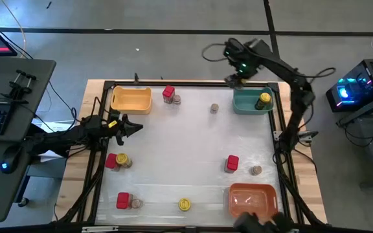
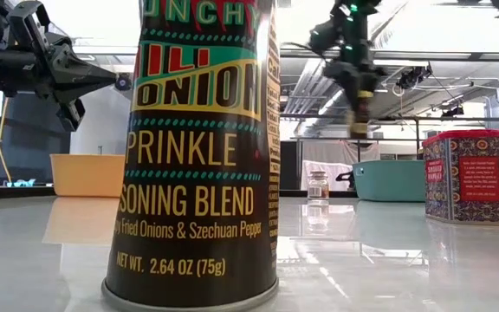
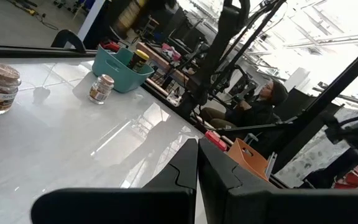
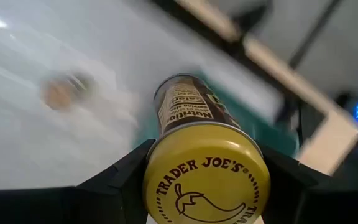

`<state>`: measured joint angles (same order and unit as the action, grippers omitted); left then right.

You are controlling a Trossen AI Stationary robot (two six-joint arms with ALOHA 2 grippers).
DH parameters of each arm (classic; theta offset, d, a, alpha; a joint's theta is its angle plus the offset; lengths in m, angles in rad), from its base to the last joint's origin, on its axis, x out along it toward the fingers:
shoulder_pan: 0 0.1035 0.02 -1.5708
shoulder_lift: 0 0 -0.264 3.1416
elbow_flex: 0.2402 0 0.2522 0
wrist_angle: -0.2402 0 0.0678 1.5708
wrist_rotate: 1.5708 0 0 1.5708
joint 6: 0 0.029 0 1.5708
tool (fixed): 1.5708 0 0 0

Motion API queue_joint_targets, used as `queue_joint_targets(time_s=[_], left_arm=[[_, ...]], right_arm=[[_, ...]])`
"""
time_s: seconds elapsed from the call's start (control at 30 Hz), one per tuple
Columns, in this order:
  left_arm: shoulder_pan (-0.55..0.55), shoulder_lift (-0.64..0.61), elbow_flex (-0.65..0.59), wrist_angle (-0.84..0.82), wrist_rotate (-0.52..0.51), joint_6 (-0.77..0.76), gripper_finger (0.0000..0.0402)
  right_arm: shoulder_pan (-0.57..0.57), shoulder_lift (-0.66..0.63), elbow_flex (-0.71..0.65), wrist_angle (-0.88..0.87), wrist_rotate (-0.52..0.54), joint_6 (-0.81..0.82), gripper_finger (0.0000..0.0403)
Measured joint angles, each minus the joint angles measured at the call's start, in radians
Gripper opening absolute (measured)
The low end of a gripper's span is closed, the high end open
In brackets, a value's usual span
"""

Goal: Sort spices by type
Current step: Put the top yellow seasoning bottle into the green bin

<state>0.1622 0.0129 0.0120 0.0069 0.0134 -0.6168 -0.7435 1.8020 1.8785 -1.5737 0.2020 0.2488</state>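
Observation:
My right gripper [image 1: 238, 79] hangs high over the far-left corner of the teal tray [image 1: 248, 103], shut on a yellow-lidded spice jar [image 4: 205, 180]. The low view shows that jar [image 2: 358, 120] in the air. Another yellow-lidded jar [image 1: 263, 101] stands inside the teal tray. My left gripper [image 1: 135, 127] waits shut and level at the table's left side, touching nothing. Red boxes [image 1: 232, 163], grey-brown jars [image 1: 214, 108] and yellow-lidded jars [image 1: 184, 204] stand scattered on the white table. My right gripper pinches the jar at its yellow lid [image 4: 157, 186], one finger [image 4: 120, 183] on each side. The fingers come from above, pointing down. The jar hangs upright below them, lid up, lifted clear of table and tray.
A yellow tray [image 1: 131, 99] sits far left and an orange tray [image 1: 251, 197] near right. A red box with a grey jar [image 1: 168, 94] stands by the far edge. Pairs [image 1: 115, 160] [image 1: 127, 202] stand at the left. The table's middle is bare.

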Motion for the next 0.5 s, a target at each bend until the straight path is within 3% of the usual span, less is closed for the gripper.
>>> queue_joint_targets(time_s=[0.23, 0.5], left_arm=[[0.000, 0.000, 0.000, 0.000, 0.000, 0.000, 0.0000], [0.000, 0.000, 0.000, 0.000, 0.001, 0.000, 0.0000]], right_arm=[[-0.075, -0.198, -0.350, 0.057, 0.000, 0.047, 0.0215], [-0.093, -0.226, -0.520, 0.211, -0.025, 0.019, 0.0215]])
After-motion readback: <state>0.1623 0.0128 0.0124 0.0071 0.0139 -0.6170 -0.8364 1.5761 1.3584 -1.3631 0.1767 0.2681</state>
